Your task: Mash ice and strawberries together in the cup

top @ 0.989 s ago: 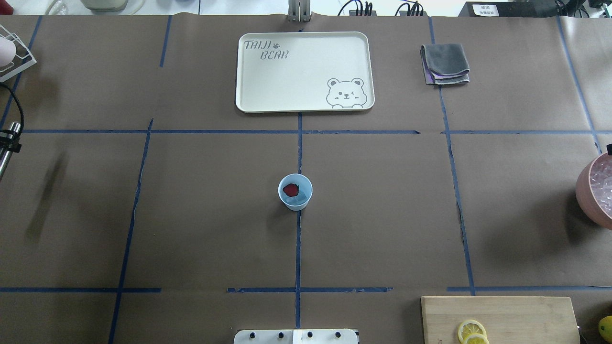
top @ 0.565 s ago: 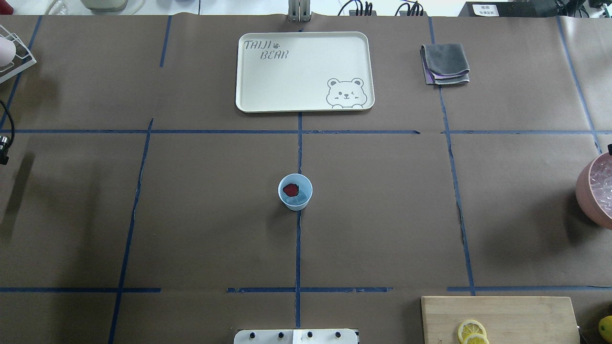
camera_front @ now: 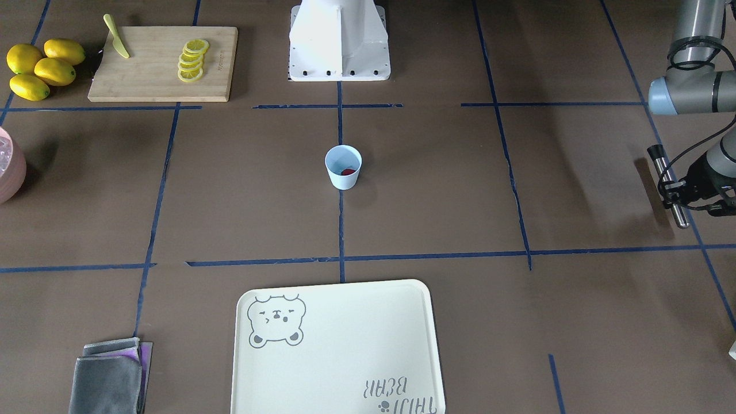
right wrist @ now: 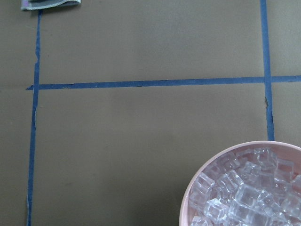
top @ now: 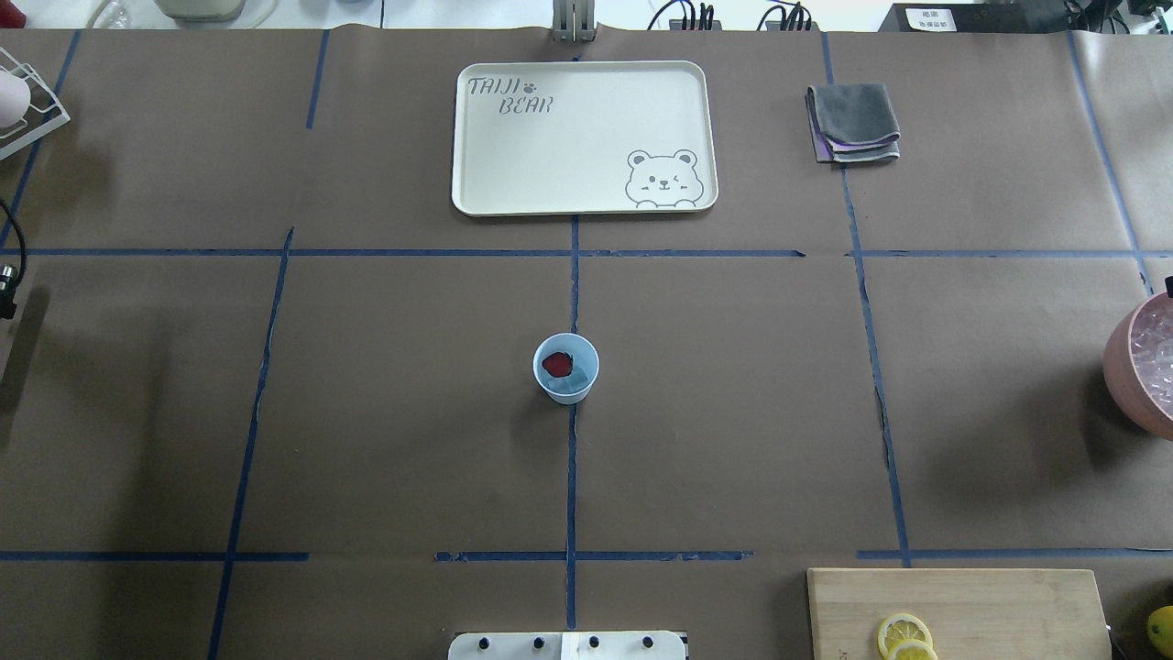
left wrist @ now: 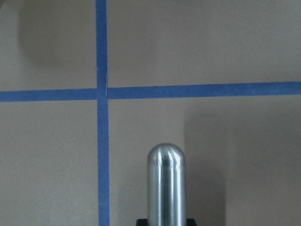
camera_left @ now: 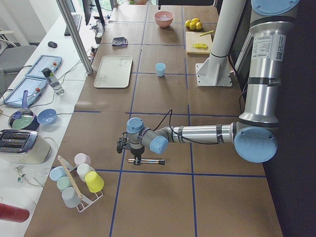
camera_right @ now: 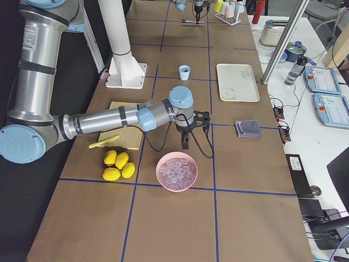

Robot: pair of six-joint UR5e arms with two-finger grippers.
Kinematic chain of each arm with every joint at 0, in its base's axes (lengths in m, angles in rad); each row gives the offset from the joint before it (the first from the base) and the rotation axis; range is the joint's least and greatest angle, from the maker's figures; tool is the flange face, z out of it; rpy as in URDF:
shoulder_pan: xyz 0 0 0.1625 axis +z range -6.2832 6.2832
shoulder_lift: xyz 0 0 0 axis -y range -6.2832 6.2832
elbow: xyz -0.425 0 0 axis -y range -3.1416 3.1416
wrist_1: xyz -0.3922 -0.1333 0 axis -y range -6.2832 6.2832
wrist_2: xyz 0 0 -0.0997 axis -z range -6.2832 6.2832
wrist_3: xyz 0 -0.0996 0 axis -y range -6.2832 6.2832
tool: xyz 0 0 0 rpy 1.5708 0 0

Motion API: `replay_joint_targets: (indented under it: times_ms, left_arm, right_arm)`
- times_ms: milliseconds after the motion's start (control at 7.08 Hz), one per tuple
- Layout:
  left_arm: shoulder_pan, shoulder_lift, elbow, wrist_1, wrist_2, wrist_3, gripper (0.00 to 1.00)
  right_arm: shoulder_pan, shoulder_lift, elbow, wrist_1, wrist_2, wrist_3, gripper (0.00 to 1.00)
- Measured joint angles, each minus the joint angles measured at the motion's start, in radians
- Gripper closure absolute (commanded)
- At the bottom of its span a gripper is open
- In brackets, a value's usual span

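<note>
The pale-blue cup [top: 565, 368] stands upright at the table's middle on a blue tape line. A dark-red strawberry [top: 556, 364] lies inside it, beside a faint pale chunk of ice [top: 575, 384]. Far off at the table's left end, my left gripper [camera_front: 671, 192] is shut on a steel rod [camera_front: 667, 184] with a rounded tip [left wrist: 165, 181], held low over the paper. My right gripper [camera_right: 185, 140] hangs beside a pink bowl [camera_right: 176, 171] of ice cubes [right wrist: 244, 193]. Whether it is open or shut I cannot tell.
A cream bear tray [top: 568, 156] and a folded grey cloth [top: 854, 124] lie at the far side. A cutting board [camera_front: 155, 63] carries lemon slices and a yellow knife [camera_front: 117, 36], with whole lemons [camera_front: 40, 69] beside it. A rack of cups [camera_left: 76, 180] stands near the left arm.
The left gripper with the steel rod has slid a little left, still at the edge of the overhead view, and its shadow has followed. The cup and its contents have not moved.
</note>
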Motion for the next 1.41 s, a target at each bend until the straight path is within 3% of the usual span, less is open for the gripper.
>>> replay_joint_targets:
  times_ms: [424,565,706,848,1130,1271,1413]
  left_arm:
    - [0.001,-0.003,0.014,-0.023,-0.001,0.0,0.91]
    - [0.001,-0.004,0.016,-0.024,-0.001,-0.001,0.84]
    - [0.001,-0.004,0.016,-0.024,-0.001,-0.003,0.51]
    - [0.001,-0.005,0.016,-0.023,-0.001,-0.004,0.43]
    - [0.002,-0.006,0.015,-0.024,-0.001,-0.001,0.37]
    - [0.002,-0.006,0.015,-0.024,-0.001,0.004,0.07]
    - [0.002,-0.006,0.015,-0.025,0.0,0.006,0.0]
  right_arm:
    - [-0.001,0.0,0.0,0.0,0.0,0.0,0.0]
    - [-0.001,0.001,-0.001,0.0,0.0,0.0,0.0]
    - [-0.001,0.001,-0.001,0.0,0.0,0.0,0.0]
    - [-0.001,0.002,-0.001,0.0,0.0,0.0,0.0]
    - [-0.001,0.003,-0.001,0.0,0.0,0.0,0.0]
    - [-0.001,0.003,-0.001,0.0,0.0,0.0,0.0]
    - [-0.001,0.003,-0.002,0.0,0.0,0.0,0.0]
